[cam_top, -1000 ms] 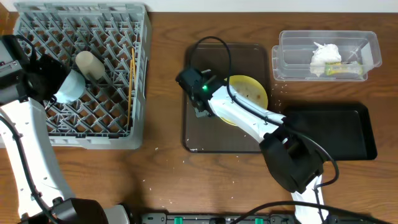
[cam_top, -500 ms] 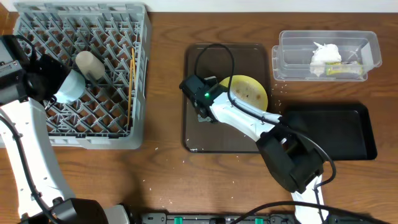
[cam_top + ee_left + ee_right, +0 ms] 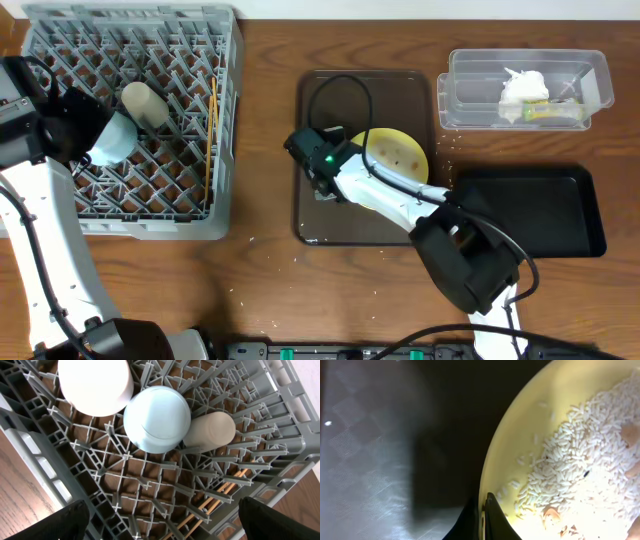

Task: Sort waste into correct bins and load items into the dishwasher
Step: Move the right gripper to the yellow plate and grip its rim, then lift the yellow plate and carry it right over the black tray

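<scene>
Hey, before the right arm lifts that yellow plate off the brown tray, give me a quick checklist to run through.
1. Right gripper fingers straddle the yellow plate rim: ok.
2. Grip closed firmly: cannot tell.
3. Plate free of rice scraps for racking: not ok, rice covers it.
4. Black tray unobstructed for scraps: ok.
5. Left gripper open over the dish rack, away from the plate: ok.

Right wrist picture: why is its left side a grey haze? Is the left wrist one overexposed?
Right wrist view: glare whitens the dark tray; the rice on the pale yellow plate is sharp. Left wrist view: the round white object is blown out.
</scene>
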`<state>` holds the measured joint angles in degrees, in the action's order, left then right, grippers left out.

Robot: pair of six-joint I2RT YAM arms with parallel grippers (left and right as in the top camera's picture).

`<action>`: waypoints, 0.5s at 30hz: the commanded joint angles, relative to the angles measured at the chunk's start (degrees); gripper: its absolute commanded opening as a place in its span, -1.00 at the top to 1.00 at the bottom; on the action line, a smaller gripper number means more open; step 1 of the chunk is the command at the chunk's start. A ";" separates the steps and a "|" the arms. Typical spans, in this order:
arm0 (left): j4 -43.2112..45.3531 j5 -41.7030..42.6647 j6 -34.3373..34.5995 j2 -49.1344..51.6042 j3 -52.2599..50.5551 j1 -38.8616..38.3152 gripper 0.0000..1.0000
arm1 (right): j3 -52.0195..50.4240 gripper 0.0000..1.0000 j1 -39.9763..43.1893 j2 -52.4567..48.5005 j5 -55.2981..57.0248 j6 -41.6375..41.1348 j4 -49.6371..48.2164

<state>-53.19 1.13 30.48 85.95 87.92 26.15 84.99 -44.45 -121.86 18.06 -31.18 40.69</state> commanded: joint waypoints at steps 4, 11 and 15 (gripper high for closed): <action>-0.13 -0.31 0.26 0.20 0.59 0.13 -0.93 | -1.27 0.97 -3.21 -0.13 -1.36 -0.92 0.46; -0.13 -0.28 0.26 0.20 0.59 0.13 -0.93 | -0.87 0.98 -4.61 -0.13 5.73 -0.98 3.10; -0.13 -0.31 0.26 0.20 0.59 0.13 -0.93 | 0.72 0.98 -4.61 -0.13 7.41 -0.96 5.70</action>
<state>-53.19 1.13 30.46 85.93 87.92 26.15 84.90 -48.90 -121.86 22.61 -31.20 44.77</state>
